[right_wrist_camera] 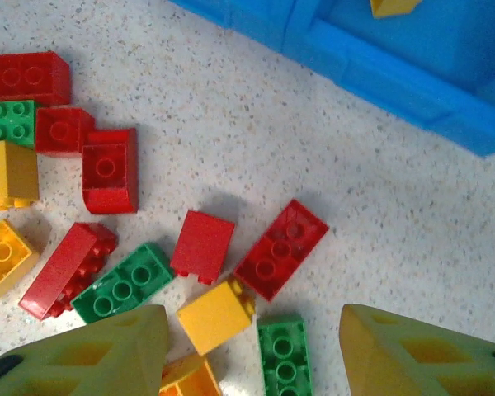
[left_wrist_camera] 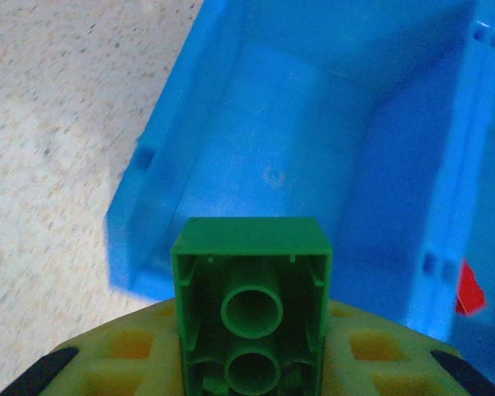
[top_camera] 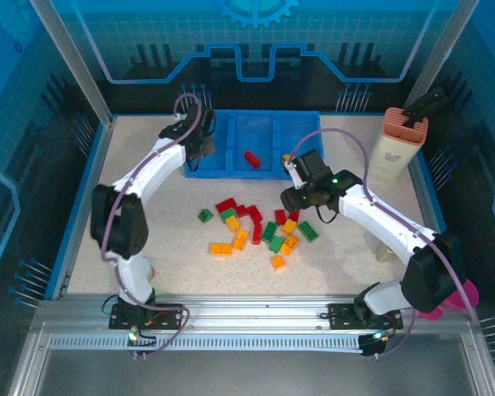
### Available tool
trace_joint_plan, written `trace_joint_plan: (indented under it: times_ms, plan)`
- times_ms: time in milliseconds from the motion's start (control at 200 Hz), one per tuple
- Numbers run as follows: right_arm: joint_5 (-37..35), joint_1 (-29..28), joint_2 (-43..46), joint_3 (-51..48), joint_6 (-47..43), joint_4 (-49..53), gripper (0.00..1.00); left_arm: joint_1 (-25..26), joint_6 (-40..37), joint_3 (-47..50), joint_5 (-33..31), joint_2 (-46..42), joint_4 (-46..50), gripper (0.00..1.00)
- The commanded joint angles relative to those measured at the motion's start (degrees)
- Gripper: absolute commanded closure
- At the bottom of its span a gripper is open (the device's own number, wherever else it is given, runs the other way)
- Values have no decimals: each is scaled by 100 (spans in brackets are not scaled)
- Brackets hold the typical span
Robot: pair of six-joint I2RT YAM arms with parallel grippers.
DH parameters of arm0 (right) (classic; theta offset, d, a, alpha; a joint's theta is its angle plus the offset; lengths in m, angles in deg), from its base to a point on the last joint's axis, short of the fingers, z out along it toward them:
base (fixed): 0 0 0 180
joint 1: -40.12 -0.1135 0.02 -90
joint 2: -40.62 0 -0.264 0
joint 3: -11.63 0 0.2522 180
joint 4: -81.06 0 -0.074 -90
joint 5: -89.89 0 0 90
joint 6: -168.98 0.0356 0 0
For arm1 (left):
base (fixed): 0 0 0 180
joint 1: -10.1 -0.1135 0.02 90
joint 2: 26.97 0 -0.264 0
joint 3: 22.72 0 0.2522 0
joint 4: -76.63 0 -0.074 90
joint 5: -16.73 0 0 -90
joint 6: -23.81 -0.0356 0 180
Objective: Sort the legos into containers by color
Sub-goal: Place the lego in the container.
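The left pincer (left_wrist_camera: 252, 367) is closed on the held green lego (left_wrist_camera: 252, 309), which fills the bottom centre of the left wrist view with its hollow underside and two tubes facing the camera. Its long axis runs up the frame, toward the left compartment (left_wrist_camera: 264, 165) of the blue tray (top_camera: 299, 132). The lego hangs at about that compartment's near wall, and the floor beyond it looks bare. The coming move turns on this relation: the bin lies straight ahead of the pincer, so I judge that a short push forward and then a release would drop the green lego inside. There is little room at the lower left of the frame, where the outer wall meets the speckled surface (top_camera: 198, 272). On the right a dividing wall shuts off the middle compartment, where a red lego (left_wrist_camera: 470, 290) lies.

In the overhead view the left pincer (top_camera: 201, 147) is at the tray's left end. The right pincer (top_camera: 297, 196) hovers over the pile of legos (top_camera: 260, 227) at the frame's centre and is much the nearer arm to it.

In the right wrist view the right pincer (right_wrist_camera: 252, 355) is spread wide and holds nothing. A tilted yellow lego (right_wrist_camera: 217, 314) and a loose green lego (right_wrist_camera: 285, 355) lie between its fingers. The loose green one has its long axis up the frame, so its narrow width faces the closing direction. Neighbours crowd it closely.
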Motion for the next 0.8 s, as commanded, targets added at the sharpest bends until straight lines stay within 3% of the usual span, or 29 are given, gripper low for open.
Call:
trace_joint_plan:
  times_ms: [0, 320, 535, 796]
  plan:
    - [13, -26, 429, -122, 387, 214, 41, -151, -439, -777, -175, 732, -52, 79]
    - [-141, -54, 774, -606, 756, 441, 38, -341, -569, -2401, 3, 2543, 391, 79]
    - [-183, 15, 683, -865, 808, 414, 38, -342, -508, -2321, -5, 2541, 344, 73]
    - [-73, 289, 428, -1240, 940, 279, 35, -342, -547, -1886, 20, 2157, 149, 55]
